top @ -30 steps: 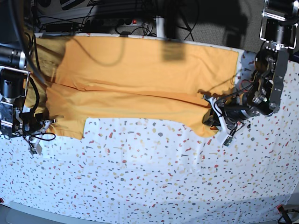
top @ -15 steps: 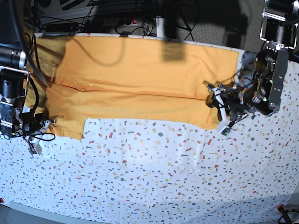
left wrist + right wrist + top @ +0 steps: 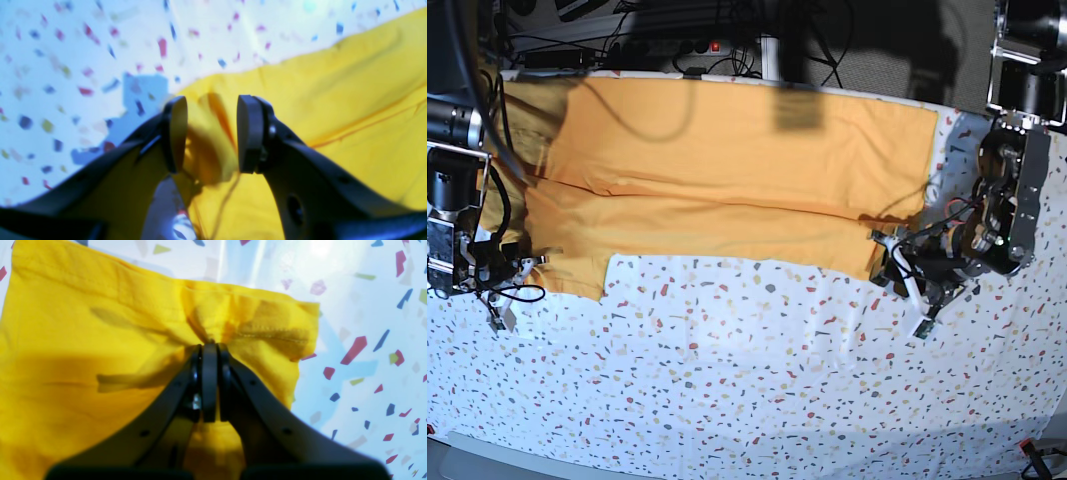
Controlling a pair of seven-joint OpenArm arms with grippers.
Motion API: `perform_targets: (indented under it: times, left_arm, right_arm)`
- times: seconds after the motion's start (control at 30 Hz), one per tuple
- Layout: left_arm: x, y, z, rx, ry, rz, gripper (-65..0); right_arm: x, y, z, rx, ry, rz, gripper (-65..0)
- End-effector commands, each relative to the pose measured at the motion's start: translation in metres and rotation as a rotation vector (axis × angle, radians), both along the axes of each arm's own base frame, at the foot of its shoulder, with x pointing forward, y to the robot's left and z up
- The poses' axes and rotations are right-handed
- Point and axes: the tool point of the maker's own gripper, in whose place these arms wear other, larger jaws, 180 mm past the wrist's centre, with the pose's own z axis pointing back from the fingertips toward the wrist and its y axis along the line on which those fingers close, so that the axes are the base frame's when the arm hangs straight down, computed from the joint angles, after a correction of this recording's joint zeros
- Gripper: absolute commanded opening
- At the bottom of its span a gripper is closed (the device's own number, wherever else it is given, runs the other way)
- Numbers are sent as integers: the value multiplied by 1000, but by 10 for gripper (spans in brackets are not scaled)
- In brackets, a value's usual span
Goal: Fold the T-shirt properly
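Note:
The orange-yellow T-shirt [image 3: 727, 170] lies folded lengthwise across the far half of the table. At its right end my left gripper [image 3: 895, 266] stands open just off the lower corner. In the left wrist view the left gripper [image 3: 211, 103] has a loose ridge of T-shirt [image 3: 333, 100] cloth rising between its spread fingers, unpinched. At the T-shirt's lower left corner my right gripper [image 3: 525, 268] is shut on the cloth. The right wrist view shows the right gripper [image 3: 209, 347] pinching the T-shirt [image 3: 83, 323] just below the stitched hem, fabric puckered around it.
A white speckled cloth [image 3: 757, 380] covers the table, bare in front of the garment. Cables and a power strip [image 3: 677, 45] run behind the far edge. The arm bases stand at the left side [image 3: 452, 180] and the right side [image 3: 1017, 150].
My left gripper has opened and let go of the T-shirt's right corner, which is still rumpled, and has backed off slightly toward the front right. The right gripper has not moved.

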Motion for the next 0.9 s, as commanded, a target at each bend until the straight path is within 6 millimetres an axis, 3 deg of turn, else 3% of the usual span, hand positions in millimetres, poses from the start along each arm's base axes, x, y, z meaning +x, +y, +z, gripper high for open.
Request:
perform_targets:
  times: [0.0,0.23,0.53,0.87]
  left_arm:
    - [13,3,19,-1,-49,2,-409]
    - [30,1,39,-39,-135,25,-409]
    - [27,9,-24,-16,26,95,-409]
    - [26,0,-30,-32,46,94,-415]
  right_arm:
    - [12,-11,19,-14,-45,-19,-650]
    - [14,-8,20,9,-58,-25,-650]
    - [15,-5,21,28,-66,-29,-650]
    - [15,-6,21,27,-67,-29,-650]
